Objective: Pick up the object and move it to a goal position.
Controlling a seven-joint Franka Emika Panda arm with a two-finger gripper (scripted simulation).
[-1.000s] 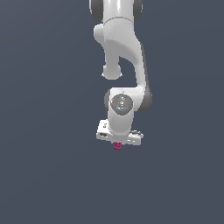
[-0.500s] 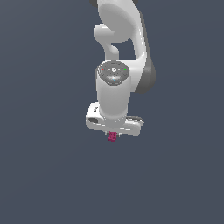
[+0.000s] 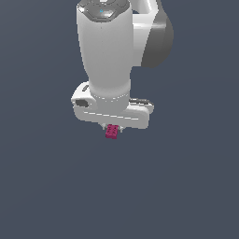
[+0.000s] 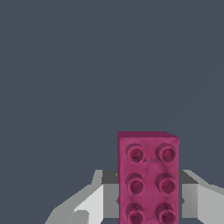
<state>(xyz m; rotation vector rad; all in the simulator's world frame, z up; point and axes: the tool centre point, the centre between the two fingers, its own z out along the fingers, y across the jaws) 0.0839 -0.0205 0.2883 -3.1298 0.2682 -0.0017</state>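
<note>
In the wrist view the brick (image 4: 148, 178) fills the foreground, six studs showing, with a finger (image 4: 89, 203) pressed to each long side. The gripper (image 3: 112, 128) holds it pinched just under the white hand, the arm (image 3: 105, 46) rising above against plain grey.

You have one arm (image 3: 112, 46) in view, carrying one gripper (image 3: 112, 127). Count one brick (image 3: 112, 131) and no second: a single magenta-pink block, seen in both views (the same brick (image 4: 148, 177) fills the wrist view's foreground). On its studded face you can count six studs, set in two rows of three. Two fingers (image 4: 89, 201) flank it in the wrist view, one on each side.
</note>
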